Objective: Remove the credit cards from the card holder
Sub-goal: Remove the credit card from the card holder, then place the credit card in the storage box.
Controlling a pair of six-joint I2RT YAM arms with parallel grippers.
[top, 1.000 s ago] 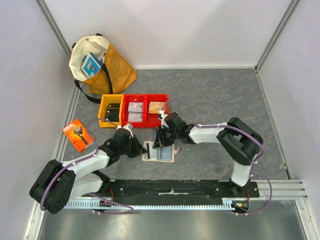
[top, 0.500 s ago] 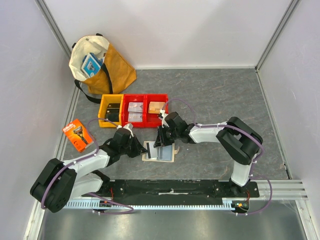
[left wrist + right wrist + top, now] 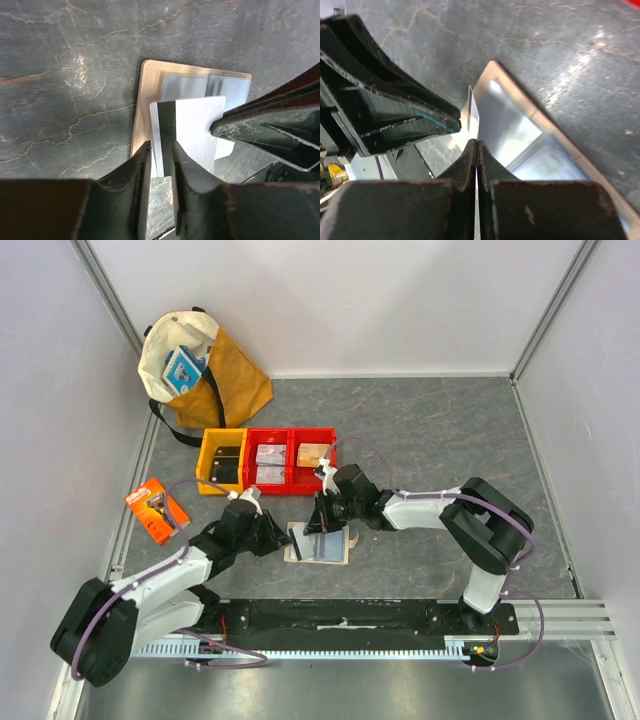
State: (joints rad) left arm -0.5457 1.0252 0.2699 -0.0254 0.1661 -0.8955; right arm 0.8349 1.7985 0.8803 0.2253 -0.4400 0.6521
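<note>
The beige card holder [image 3: 343, 552] lies open and flat on the grey table, its clear sleeves [image 3: 227, 90] facing up. A light grey credit card [image 3: 195, 125] with a black stripe stands tilted over it. My right gripper [image 3: 477, 142] is shut on the card's thin edge [image 3: 472, 107]; in the left wrist view its fingers [image 3: 250, 130] pinch the card's right side. My left gripper [image 3: 161, 150] is narrowly open, its fingertips on either side of the card's striped end with a gap showing. In the top view the left gripper [image 3: 283, 538] and the right gripper [image 3: 320, 524] meet over the holder.
Behind the holder sit red bins [image 3: 292, 460] and a yellow bin [image 3: 220, 462]. An orange razor package [image 3: 157, 509] lies at the left, and a tan tote bag [image 3: 200, 365] stands at the back left. White walls enclose the table.
The right gripper has closed onto the card. The left gripper's jaws have eased apart a little, and the left arm's elbow has shifted lower left.
</note>
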